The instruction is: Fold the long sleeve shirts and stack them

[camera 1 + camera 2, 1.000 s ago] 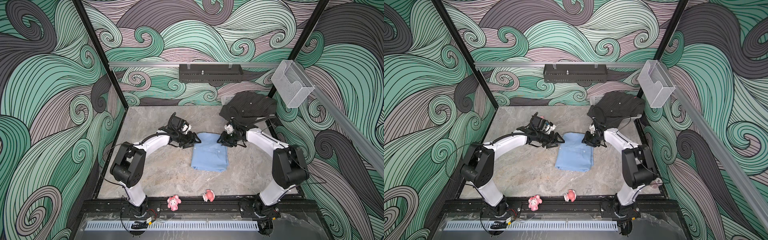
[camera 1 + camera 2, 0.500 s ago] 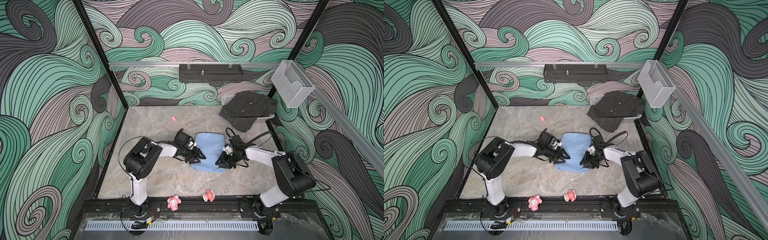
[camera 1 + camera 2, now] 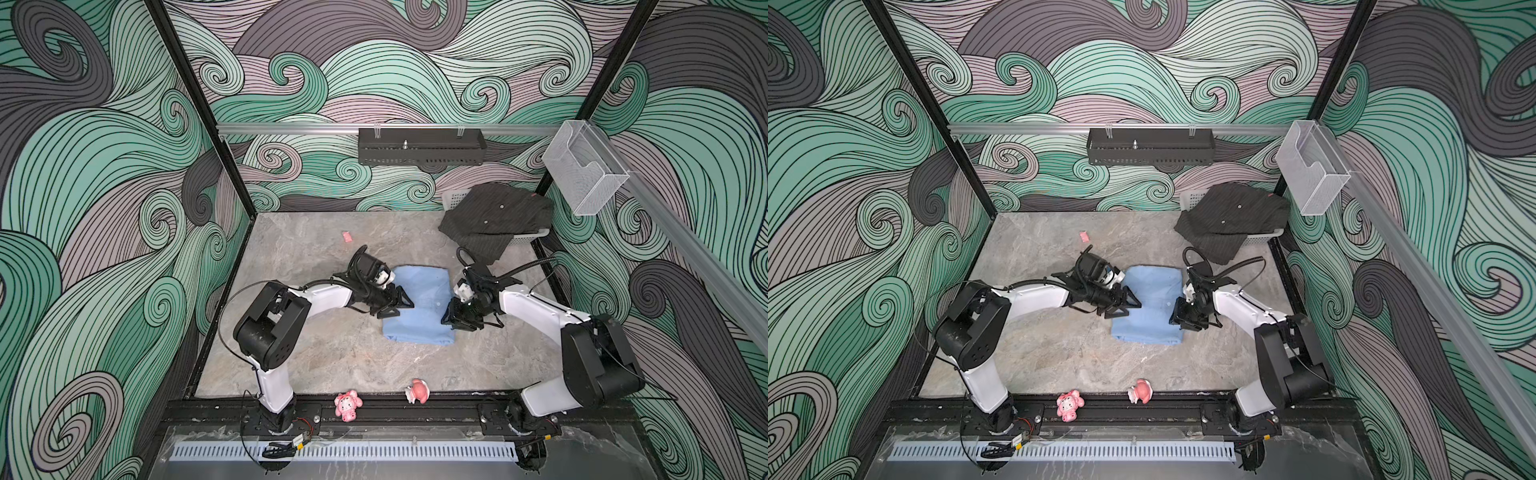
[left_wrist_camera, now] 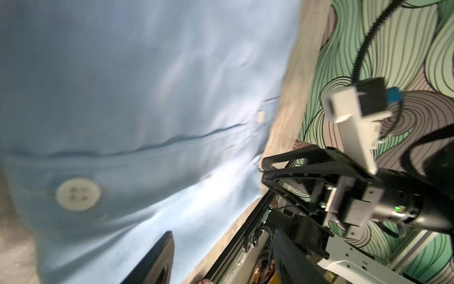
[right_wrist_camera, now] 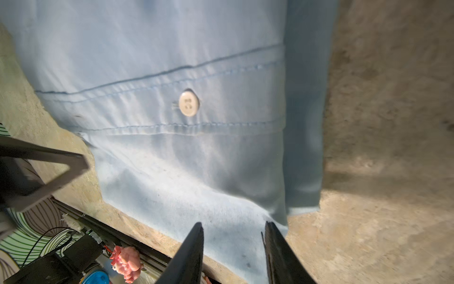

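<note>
Status: light blue shirt point(image 3: 419, 309) folded mid-table, left gripper point(image 3: 398, 311) and right gripper point(image 3: 449, 324) both splayed, empty, at its side edges, probably for squaring it up; charcoal pinstriped shirt point(image 3: 494, 220) slung over basket point(image 3: 530, 236) at far right corner, not folded yet.

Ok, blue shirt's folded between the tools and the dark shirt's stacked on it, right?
Not stacked. The light blue shirt lies folded between the left tool and right tool, but both top views show the dark shirt draped over the white basket in the far right corner.
</note>
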